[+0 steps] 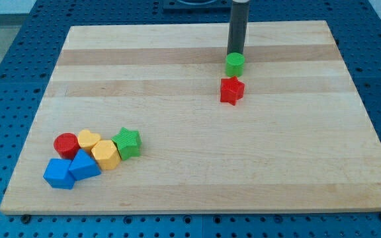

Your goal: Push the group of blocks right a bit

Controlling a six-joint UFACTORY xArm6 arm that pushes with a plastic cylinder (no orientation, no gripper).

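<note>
A group of blocks lies at the view's lower left: a red cylinder [65, 143], a yellow heart-like block [88, 139], a yellow hexagon [106, 155], a green star [127, 142] and two blue blocks [59, 174] [84, 165]. They touch one another. My tip [234, 53] stands at the view's upper middle, far from the group, just above a green cylinder [235, 64]. A red star [231, 90] lies just below that cylinder.
The wooden board [197, 178] rests on a blue perforated table [5, 53]. The green cylinder and red star sit apart from the group, to the right of the board's centre.
</note>
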